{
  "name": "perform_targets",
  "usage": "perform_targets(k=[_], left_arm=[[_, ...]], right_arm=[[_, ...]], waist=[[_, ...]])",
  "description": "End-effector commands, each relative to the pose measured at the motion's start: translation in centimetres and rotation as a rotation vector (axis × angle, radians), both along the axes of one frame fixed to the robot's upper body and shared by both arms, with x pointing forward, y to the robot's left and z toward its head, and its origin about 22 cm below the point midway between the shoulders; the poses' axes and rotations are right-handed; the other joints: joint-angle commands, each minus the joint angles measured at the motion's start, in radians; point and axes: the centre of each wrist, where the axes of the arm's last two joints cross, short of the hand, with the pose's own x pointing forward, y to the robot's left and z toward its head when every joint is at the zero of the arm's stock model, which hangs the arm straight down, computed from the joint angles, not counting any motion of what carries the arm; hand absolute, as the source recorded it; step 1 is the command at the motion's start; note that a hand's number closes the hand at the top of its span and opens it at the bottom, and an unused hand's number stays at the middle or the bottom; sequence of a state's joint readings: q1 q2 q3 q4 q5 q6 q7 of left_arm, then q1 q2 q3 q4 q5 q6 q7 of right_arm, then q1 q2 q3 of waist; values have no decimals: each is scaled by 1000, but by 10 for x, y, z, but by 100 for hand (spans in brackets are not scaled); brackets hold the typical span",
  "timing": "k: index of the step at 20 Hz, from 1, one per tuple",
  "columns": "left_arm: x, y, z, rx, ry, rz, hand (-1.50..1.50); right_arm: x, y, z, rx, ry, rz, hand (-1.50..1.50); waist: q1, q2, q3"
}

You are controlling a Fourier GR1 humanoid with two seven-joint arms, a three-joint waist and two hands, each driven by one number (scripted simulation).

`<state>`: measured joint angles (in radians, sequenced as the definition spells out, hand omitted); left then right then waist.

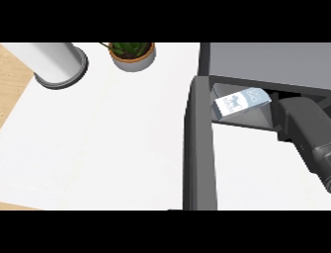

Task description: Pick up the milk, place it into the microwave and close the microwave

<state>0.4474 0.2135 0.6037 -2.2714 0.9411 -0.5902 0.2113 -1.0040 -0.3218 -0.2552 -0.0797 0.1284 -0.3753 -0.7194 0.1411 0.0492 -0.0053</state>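
Now | milk inside microwave at 2 o'clock | door open | I can't tell my right hand's grip

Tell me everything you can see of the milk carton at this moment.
The milk carton is a small white box with a blue figure printed on its face and pale blue on its top. It looks like cardboard. It sits tilted just inside the opening of the grey microwave, beside the open door. The right forearm reaches in next to it; the hand is hidden, so whether it holds the carton cannot be told.
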Motion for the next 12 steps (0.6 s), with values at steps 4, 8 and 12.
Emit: perform_targets(k=[4,8,12], left_arm=[[4,3,0,9,1,-9,-150],[11,5,1,11,-7,-14,-150],[12,7,5,41,-5,3,-150]], right_arm=[[10,-26,32,-64,-49,-28,150],[13,-22,37,-55,-46,-44,150],[10,-25,33,-69,-53,-43,150]], waist=[[37,35,12],[37,39,12],[50,48,14]])
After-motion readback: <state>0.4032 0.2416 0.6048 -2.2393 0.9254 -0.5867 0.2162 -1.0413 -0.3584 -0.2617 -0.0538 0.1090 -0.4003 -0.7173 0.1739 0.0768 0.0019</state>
